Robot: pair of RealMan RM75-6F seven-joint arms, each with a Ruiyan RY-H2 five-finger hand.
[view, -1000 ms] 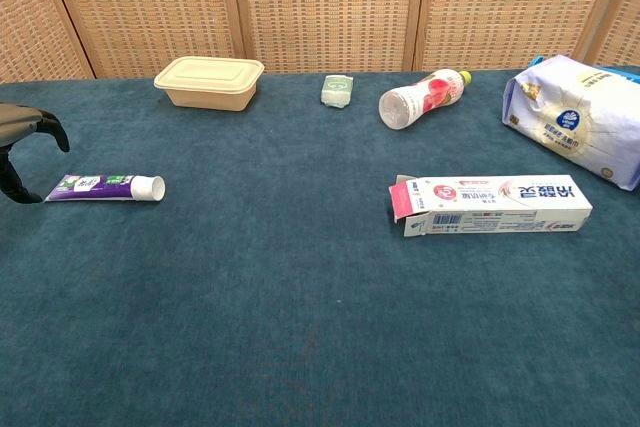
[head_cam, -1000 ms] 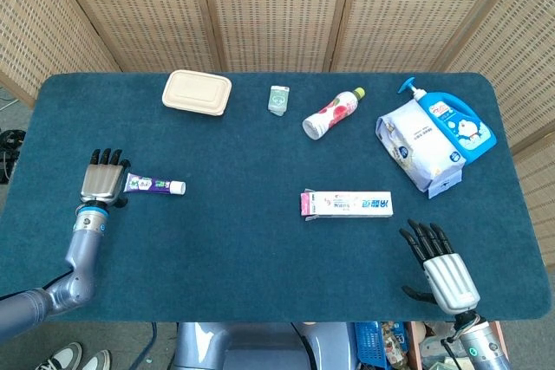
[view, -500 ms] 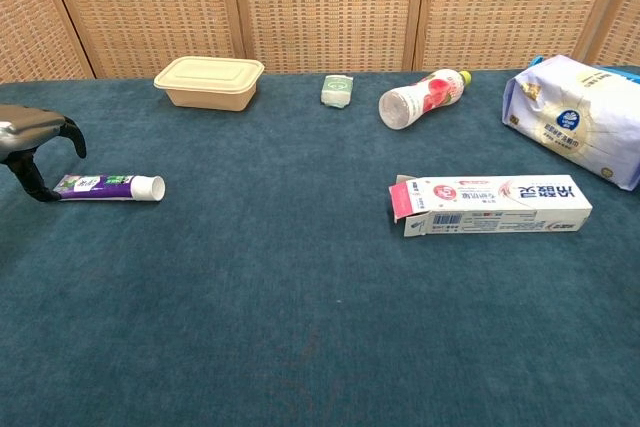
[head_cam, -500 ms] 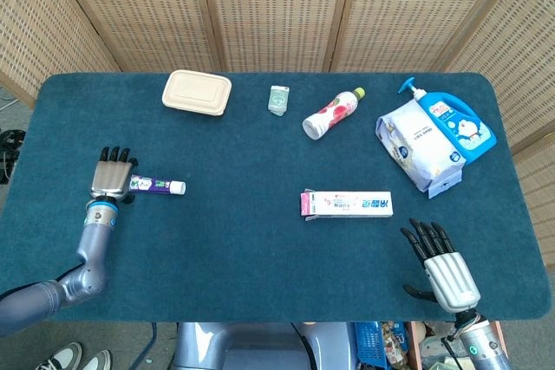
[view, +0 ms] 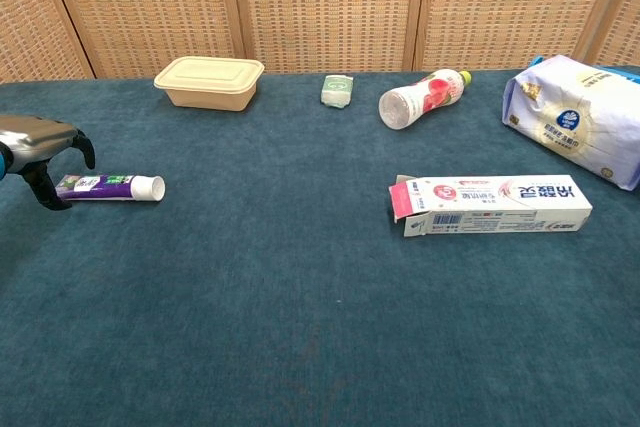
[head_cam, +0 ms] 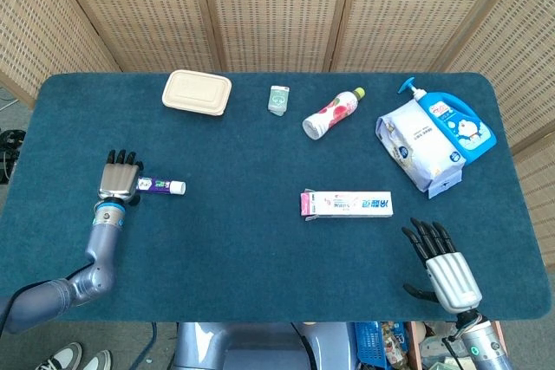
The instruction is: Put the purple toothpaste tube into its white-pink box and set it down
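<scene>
Head view: purple toothpaste tube (head_cam: 160,185) flat on counter (head_cam: 260,240), left of frame; left hand (head_cam: 118,178) over its tail end, fingers (view: 45,187) arched, grasp uncertain. White-pink box (head_cam: 347,204) centre-right. Right hand (head_cam: 442,268) lower right, fingers spread, empty

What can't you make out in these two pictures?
- Tube: its crimped end sits under the left hand in the head view; whether the fingers touch it is unclear.
- Right hand: head view only; its wrist is cut off by the bottom edge.
- Box: its inside, behind the open flap, is not visible.
- Blue bottle: mostly covered by the white bag in the chest view.
</scene>
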